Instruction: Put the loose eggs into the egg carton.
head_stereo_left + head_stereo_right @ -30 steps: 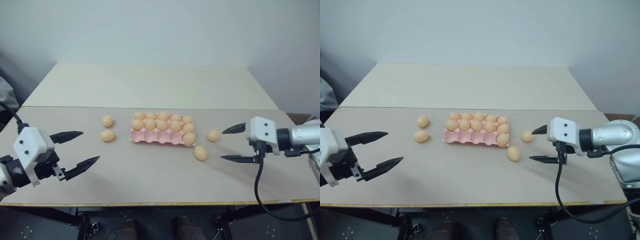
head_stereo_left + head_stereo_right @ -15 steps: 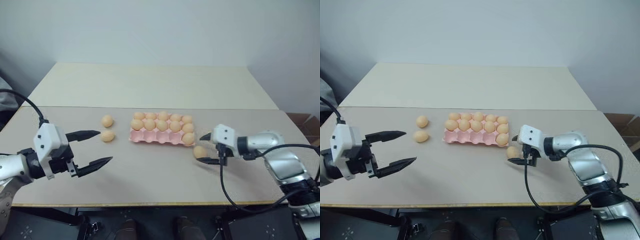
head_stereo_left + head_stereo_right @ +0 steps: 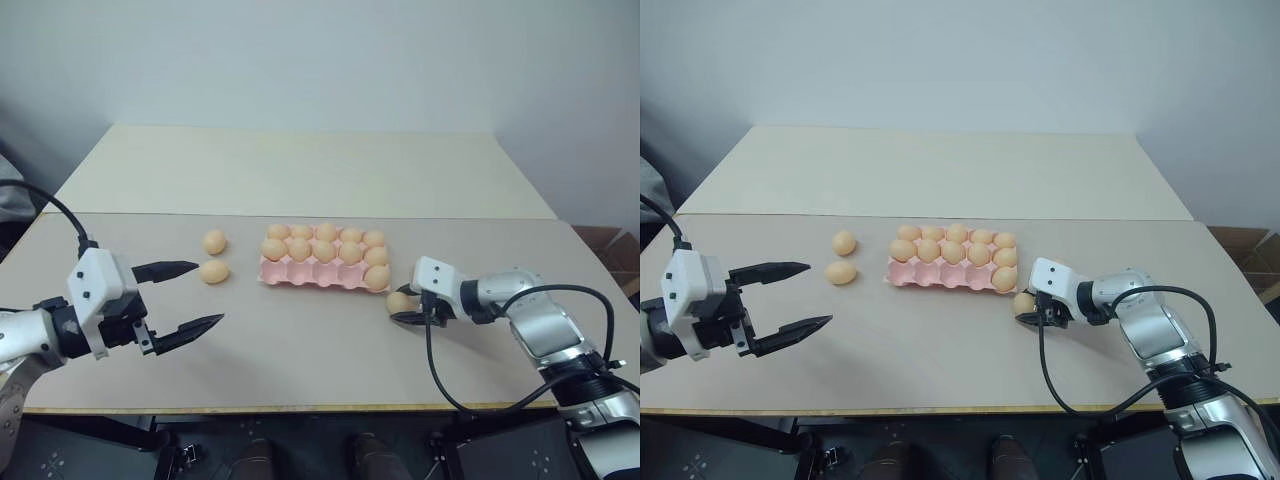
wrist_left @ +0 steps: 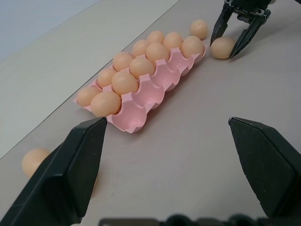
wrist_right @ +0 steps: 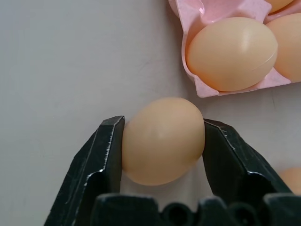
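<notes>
Just off the egg carton's (image 3: pixel 322 272) right end, right tool (image 5: pixel 162 141) clamped on a loose egg (image 5: pixel 163 140), apparently for lifting; left tool (image 3: pixel 182 296) spread wide, idle.

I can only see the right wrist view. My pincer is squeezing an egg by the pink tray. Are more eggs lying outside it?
Observer: Yes. Besides your egg, three loose eggs lie on the table, one right of the egg carton and two left of it.
Operator: Where's the other pincer?
Observer: The left pincer hangs open near those two, holding nothing.
Operator: Is there room in the tray?
Observer: Four empty cups show in its near row.
</notes>
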Robot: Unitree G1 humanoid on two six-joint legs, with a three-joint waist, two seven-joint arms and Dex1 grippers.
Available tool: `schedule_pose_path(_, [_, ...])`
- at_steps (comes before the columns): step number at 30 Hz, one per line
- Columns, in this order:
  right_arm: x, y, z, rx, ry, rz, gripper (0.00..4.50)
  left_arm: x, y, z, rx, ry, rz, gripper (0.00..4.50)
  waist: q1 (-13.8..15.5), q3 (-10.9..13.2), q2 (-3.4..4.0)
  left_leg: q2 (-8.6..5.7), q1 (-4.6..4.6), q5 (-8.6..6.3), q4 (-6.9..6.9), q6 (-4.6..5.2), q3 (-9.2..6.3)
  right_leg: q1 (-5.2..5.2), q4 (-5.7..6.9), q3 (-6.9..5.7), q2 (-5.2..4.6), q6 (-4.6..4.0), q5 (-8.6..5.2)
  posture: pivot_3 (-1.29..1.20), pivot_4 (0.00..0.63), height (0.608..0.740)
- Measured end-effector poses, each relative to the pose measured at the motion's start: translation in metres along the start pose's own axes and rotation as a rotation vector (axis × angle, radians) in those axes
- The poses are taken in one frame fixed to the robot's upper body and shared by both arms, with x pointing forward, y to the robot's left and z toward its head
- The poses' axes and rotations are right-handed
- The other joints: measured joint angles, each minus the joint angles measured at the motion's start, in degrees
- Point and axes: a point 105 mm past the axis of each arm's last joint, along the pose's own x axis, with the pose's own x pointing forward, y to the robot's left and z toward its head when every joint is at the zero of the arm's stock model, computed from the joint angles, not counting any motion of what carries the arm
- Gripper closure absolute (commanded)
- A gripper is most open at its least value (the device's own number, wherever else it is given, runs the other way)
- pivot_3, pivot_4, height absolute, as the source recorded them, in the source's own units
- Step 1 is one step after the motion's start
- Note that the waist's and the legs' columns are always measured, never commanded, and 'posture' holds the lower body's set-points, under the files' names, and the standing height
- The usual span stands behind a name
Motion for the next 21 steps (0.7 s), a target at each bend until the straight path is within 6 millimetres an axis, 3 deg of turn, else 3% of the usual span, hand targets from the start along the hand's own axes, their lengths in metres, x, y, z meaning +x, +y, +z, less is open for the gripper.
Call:
schedule_pose_path(7, [-0.016,-0.003,-0.009,-0.039,0.077,-0.009,2.24,-0.001,0.000,-0.002,0.002,0.013,0.005,0.00,0.17,0.00,0.00,-0.02,-0.01,0.00,0.00,0.00,0.00,0.00,-0.03,-0.01,-0.03,0.00,-0.01,0.00,0.150,0.740])
schedule_pose_path(9, [-0.022,-0.006,-0.003,-0.070,0.076,-0.028,2.24,-0.001,0.000,-0.002,0.004,0.016,0.006,0.00,0.14,0.00,0.00,0.00,-0.01,0.00,0.00,0.00,0.00,-0.01,-0.02,-0.01,-0.02,0.00,-0.01,0.00,0.150,0.740])
schedule_pose_path(15, [-0.035,-0.023,0.049,-0.175,-0.052,-0.098,2.24,-0.001,0.001,-0.002,0.011,0.020,0.009,0.00,-0.36,0.00,0.00,0.11,0.01,0.00,0.00,-0.01,-0.01,-0.06,0.03,0.01,0.13,-0.02,0.01,0.00,0.150,0.740])
schedule_pose_path(18, [-0.027,-0.025,0.072,-0.211,-0.130,-0.110,2.24,-0.001,0.002,-0.002,0.016,0.024,0.013,0.00,-0.22,0.00,0.00,0.11,0.00,0.00,0.00,-0.01,-0.01,-0.06,0.02,0.02,0.13,-0.04,0.02,0.00,0.150,0.740])
schedule_pose_path(21, [-0.006,-0.024,0.087,-0.223,-0.189,-0.097,2.24,0.000,0.003,-0.004,0.013,0.031,0.016,0.00,-0.20,0.00,0.00,0.11,-0.01,0.00,0.00,-0.01,0.00,-0.06,0.02,0.02,0.13,-0.06,0.03,0.00,0.150,0.740])
